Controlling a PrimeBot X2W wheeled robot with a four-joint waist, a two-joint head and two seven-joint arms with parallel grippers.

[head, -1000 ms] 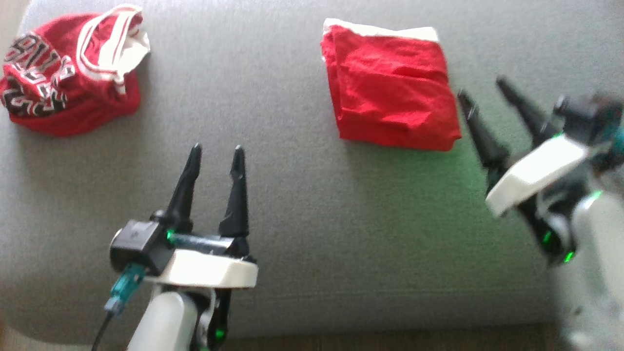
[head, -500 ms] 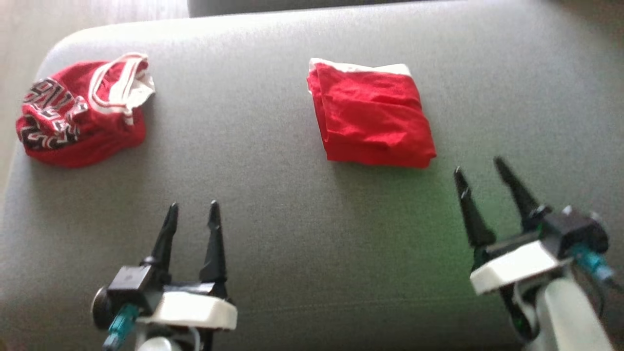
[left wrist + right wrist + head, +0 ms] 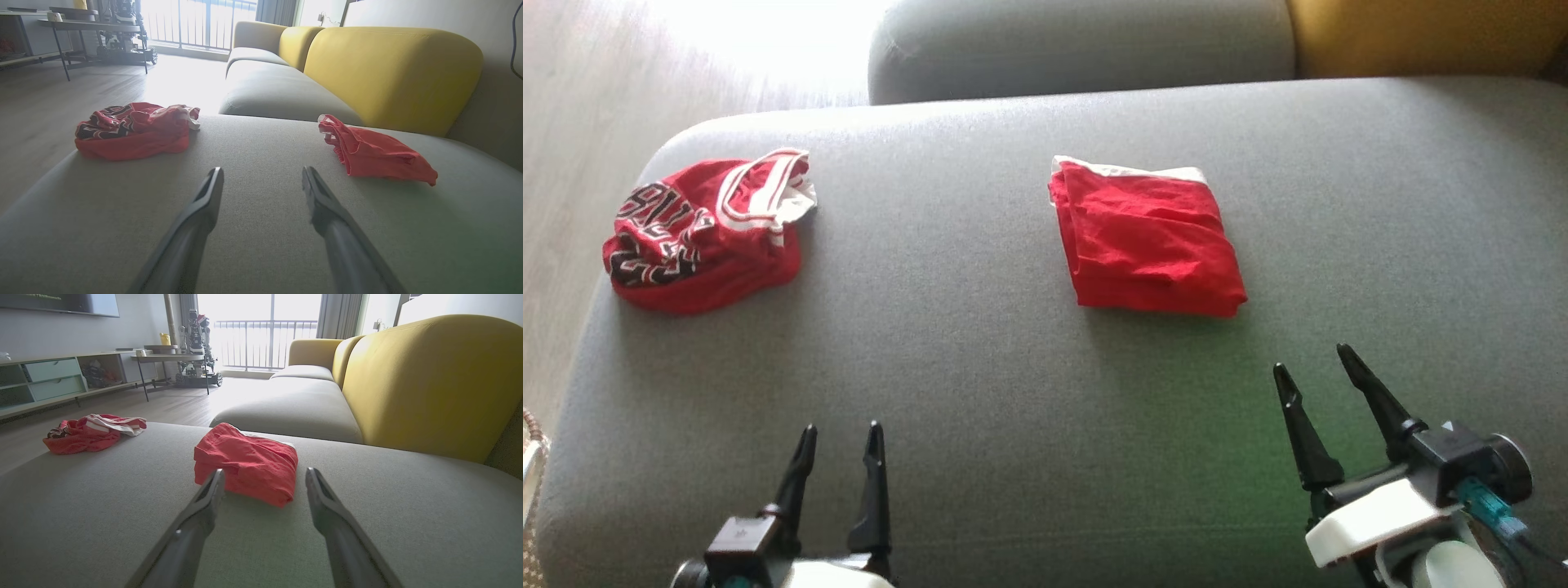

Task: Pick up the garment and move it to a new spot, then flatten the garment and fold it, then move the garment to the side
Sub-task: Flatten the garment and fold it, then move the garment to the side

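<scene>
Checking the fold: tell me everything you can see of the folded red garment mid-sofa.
The folded red garment is thin, soft-looking cloth in a rough rectangle of wrinkled layers, with a white band along its far edge. It lies flat on the grey seat cushion, touching nothing else; the open right tool sits nearby, clear of it.

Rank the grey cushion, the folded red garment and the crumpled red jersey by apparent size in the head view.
1. grey cushion: by far the largest.
2 and 3. folded red garment and crumpled red jersey: they look about alike, so I leave them unranked.
</scene>
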